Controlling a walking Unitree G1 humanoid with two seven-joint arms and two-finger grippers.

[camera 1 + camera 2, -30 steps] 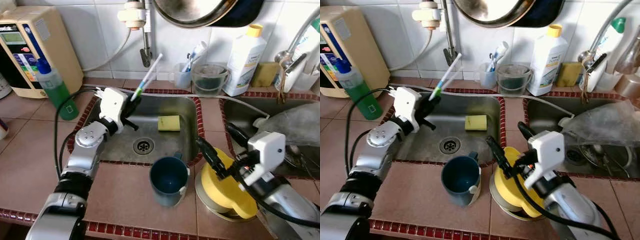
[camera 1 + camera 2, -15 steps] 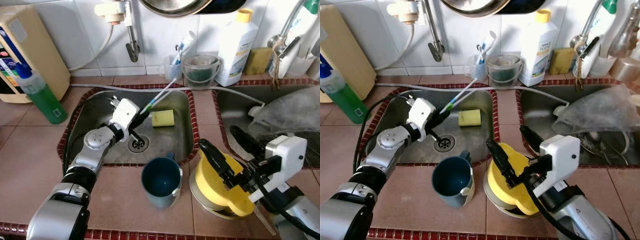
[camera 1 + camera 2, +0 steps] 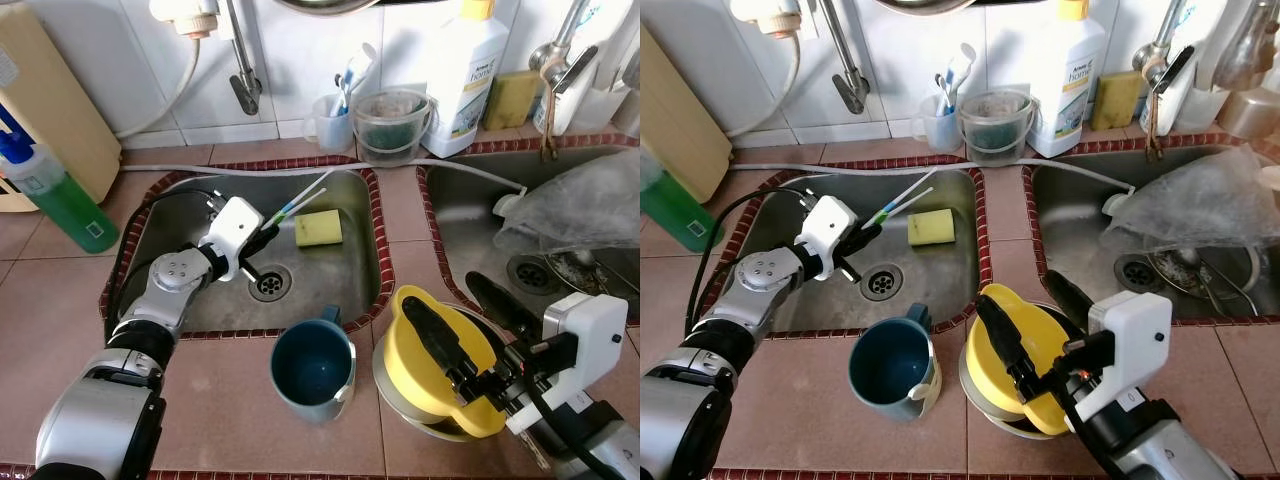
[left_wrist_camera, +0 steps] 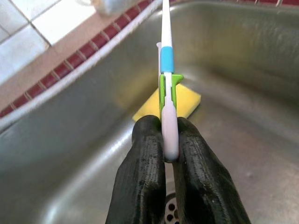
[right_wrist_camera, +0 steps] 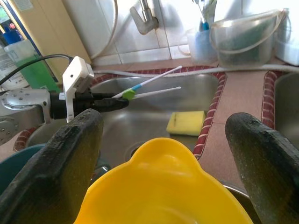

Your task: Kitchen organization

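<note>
two training chopsticks pinched by left gripper (image 3: 268, 238) left of sponge (image 3: 318, 229); right gripper (image 3: 470, 330) open astride yellow bowl (image 3: 432, 365).

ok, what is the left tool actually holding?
The white training chopsticks with green and blue parts, slanting over the left sink. The left tool is shut on them; the toothbrushes stand in the cup by the wall.
</note>
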